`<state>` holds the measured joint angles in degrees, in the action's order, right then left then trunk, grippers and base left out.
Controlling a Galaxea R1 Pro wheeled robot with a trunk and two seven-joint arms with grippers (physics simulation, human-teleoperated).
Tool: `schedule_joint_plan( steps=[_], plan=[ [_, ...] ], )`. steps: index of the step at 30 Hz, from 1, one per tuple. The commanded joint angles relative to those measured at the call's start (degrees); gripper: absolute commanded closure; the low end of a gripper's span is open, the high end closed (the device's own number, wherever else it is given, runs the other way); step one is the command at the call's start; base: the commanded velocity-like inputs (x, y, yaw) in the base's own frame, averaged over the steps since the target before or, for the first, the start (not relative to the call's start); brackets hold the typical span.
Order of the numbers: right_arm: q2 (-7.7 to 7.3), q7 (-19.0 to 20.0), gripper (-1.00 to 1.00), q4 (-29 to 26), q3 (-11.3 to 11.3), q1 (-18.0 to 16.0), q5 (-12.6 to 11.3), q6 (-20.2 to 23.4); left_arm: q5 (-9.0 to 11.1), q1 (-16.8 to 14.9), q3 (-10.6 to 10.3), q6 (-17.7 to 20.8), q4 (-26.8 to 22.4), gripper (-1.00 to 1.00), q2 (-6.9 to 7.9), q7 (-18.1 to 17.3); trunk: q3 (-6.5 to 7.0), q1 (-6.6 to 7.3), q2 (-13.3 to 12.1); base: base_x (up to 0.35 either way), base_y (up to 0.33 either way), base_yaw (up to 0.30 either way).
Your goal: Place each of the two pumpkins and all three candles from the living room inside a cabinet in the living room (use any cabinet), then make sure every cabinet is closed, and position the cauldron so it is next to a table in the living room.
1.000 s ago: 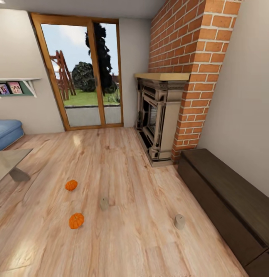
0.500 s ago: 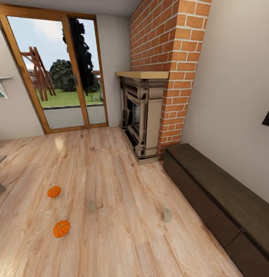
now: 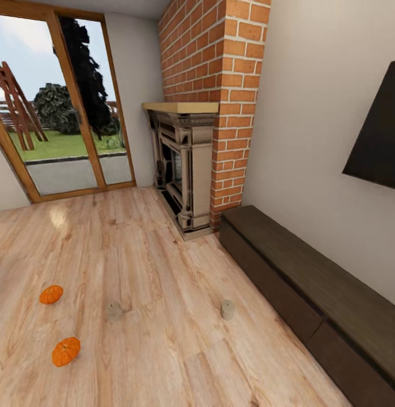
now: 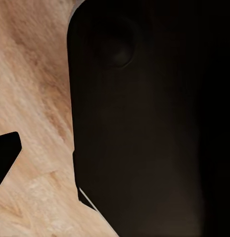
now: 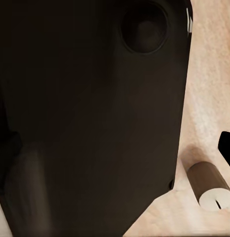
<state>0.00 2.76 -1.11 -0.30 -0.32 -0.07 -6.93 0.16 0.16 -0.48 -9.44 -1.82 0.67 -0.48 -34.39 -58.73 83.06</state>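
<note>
Two orange pumpkins lie on the wood floor in the head view, one farther (image 3: 51,294) and one nearer (image 3: 65,351). Two pale candles stand on the floor, one (image 3: 114,311) beside the pumpkins and one (image 3: 227,310) close to the cabinet. The long dark-brown cabinet (image 3: 310,294) runs along the right wall with its fronts shut. The right wrist view shows a stubby pale cylinder with a dark mark on top (image 5: 208,185), apparently a candle, on the floor. One dark fingertip (image 4: 6,155) of the left gripper and one fingertip (image 5: 226,148) of the right gripper sit at the picture edges, spread wide. The cauldron and the table are out of view.
The cream fireplace (image 3: 183,164) under the brick chimney juts out left of the cabinet's far end. A black TV (image 3: 378,135) hangs above the cabinet. A glass garden door (image 3: 56,107) is at the back left. The robot's dark body (image 4: 144,123) takes up most of both wrist views.
The head camera has swung to the right, so the whole picture slid left: the table and sofa left the view and the TV came in. Pumpkins and candles have not moved.
</note>
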Motion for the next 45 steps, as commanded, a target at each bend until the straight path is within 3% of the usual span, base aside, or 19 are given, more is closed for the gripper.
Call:
schedule_joint_plan(
  steps=[1,45],
  plan=[
    [0.00,0.14,-1.00,0.05,-0.05,-0.03,-0.02,-0.21,0.02,0.02,-0.05,-0.20,-0.04,-1.00,0.02,-0.05,-0.08,0.00,0.02,0.000,0.000,-0.271],
    [0.00,0.13,-1.00,0.05,-0.05,-0.03,-0.02,-0.28,0.11,0.10,0.04,-0.75,-0.02,-1.00,0.21,-0.05,-1.76,0.00,0.02,0.000,0.000,-0.271]
  ],
)
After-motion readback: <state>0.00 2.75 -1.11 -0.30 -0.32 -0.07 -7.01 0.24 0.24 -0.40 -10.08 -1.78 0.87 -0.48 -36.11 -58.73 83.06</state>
